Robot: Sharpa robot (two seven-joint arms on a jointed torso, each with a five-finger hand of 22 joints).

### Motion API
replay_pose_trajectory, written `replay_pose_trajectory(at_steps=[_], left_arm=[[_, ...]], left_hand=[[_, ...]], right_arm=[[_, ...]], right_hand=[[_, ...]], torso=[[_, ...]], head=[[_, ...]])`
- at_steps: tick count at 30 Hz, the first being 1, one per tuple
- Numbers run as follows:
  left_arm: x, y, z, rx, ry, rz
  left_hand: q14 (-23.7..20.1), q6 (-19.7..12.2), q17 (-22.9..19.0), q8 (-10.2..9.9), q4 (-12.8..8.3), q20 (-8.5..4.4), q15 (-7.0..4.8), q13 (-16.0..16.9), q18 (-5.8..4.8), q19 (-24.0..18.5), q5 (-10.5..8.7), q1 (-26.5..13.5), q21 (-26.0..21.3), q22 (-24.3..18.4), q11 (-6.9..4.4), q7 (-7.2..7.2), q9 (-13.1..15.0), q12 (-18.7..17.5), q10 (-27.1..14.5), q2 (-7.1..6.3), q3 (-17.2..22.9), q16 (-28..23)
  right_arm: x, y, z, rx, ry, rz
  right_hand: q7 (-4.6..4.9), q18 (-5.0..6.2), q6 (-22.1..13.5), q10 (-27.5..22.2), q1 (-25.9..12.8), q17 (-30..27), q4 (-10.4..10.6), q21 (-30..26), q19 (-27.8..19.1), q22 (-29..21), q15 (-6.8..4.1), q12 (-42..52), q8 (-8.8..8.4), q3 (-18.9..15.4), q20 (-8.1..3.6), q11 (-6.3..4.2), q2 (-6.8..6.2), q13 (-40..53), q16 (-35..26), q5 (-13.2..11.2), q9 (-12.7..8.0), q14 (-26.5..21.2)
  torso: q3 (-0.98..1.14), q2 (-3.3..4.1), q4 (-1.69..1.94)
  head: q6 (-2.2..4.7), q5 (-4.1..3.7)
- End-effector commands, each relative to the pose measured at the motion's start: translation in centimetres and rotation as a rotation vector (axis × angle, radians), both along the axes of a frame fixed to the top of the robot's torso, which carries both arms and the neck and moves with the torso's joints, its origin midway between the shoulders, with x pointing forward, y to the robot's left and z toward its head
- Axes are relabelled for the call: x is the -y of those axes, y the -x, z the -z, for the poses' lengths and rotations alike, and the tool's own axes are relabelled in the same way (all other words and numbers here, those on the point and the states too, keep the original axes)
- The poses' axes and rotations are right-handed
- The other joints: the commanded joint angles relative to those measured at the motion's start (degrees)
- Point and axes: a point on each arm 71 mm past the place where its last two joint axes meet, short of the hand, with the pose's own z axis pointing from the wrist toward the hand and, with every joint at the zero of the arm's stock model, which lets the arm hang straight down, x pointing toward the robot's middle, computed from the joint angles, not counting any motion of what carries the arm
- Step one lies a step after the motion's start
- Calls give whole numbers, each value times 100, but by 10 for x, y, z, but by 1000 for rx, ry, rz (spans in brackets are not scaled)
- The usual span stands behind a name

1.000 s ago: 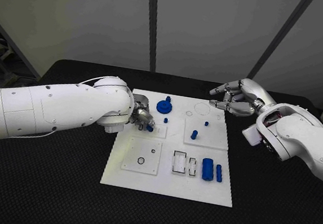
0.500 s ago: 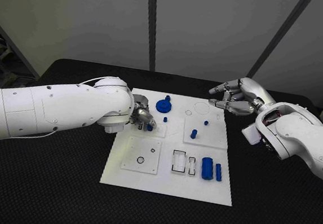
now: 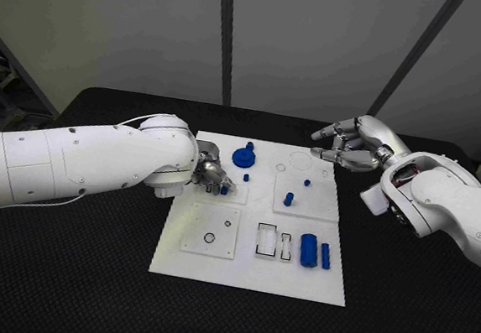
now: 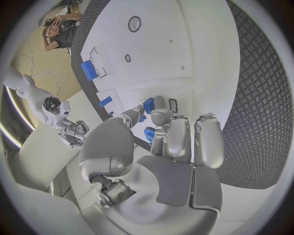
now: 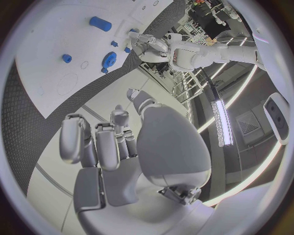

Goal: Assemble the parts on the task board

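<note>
The white task board [image 3: 251, 274] lies in the middle of the black table. My left hand [image 3: 211, 172] is low over the board's left edge and pinches a small blue part [image 3: 223, 188], which sits between thumb and fingertip in the left wrist view [image 4: 149, 105]. A blue gear [image 3: 244, 159] stands just beyond that hand. Two blue pegs [image 3: 288, 198] stand on the right sub-plate. A blue cylinder [image 3: 308, 251] and a blue bar [image 3: 326, 256] lie at the board's near right. My right hand [image 3: 351, 147] hovers over the far right corner, fingers loosely bent and holding nothing.
A plate with a small black ring [image 3: 210, 239] lies at the board's near left, with rectangular slots [image 3: 267, 241] beside it. Black table [image 3: 65, 276] surrounds the board on all sides. My left forearm [image 3: 82, 162] lies across the table's left part.
</note>
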Motion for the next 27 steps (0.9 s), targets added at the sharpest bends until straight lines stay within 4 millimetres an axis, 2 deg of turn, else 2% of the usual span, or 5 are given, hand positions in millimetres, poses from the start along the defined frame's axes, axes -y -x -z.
replay_pose_trajectory(at_steps=[1,12,19,24,27], left_arm=[[-1,0,-1,6,1,-11],[-6,-2,-14,52,56,-37],[-10,-7,-31,67,118,-51],[-21,-17,-46,63,146,-56],[-28,-27,-54,58,141,-55]], left_hand=[[217,49,12,36,102,-24,-24,3,-411,40,-36,-46,12,196,-8,-9,-59,33,29,-39,-358,22],[212,-44,10,90,383,-28,-26,-188,-387,-8,-11,286,-81,121,3,12,-248,-84,-84,44,-1292,9],[201,-275,-2,41,495,11,15,-720,-330,-160,11,627,-303,-118,73,99,-386,-461,-379,65,-1737,-11],[169,-780,-61,-382,495,108,153,-1194,-267,-343,45,1028,-570,-398,251,320,-676,-788,-676,123,-1991,-79],[152,-792,-87,-537,531,173,205,-1346,-245,-388,48,1180,-655,-472,308,381,-809,-861,-758,182,-2135,-109]], right_arm=[[-1,0,-1,1,2,-8],[0,-1,-1,2,3,-6],[0,-3,0,0,5,-4],[1,-4,0,-1,6,-1],[2,-4,1,-1,7,0]], right_hand=[[4,82,28,-26,-43,361,26,-35,-46,-7,-37,-32,39,1,5,-21,0,-7,-38,33,-6,286],[4,87,25,-22,-52,339,33,-49,-62,-28,-38,-29,40,-4,4,-22,-1,-6,-54,32,-8,280],[4,87,25,-22,-52,339,33,-49,-62,-28,-38,-29,40,-4,4,-22,-1,-6,-54,32,-8,280],[3,86,24,-22,-54,336,36,-49,-61,-27,-38,-29,40,-5,4,-22,-1,-7,-56,32,-8,279],[3,86,24,-22,-54,336,36,-49,-61,-27,-38,-29,40,-5,4,-22,-1,-7,-56,32,-8,279]], torso=[[-3,-2,3],[-3,-5,4],[-2,-3,5],[1,-5,9],[1,-2,1]], head=[[5,1],[18,19],[36,42],[67,42],[81,52]])
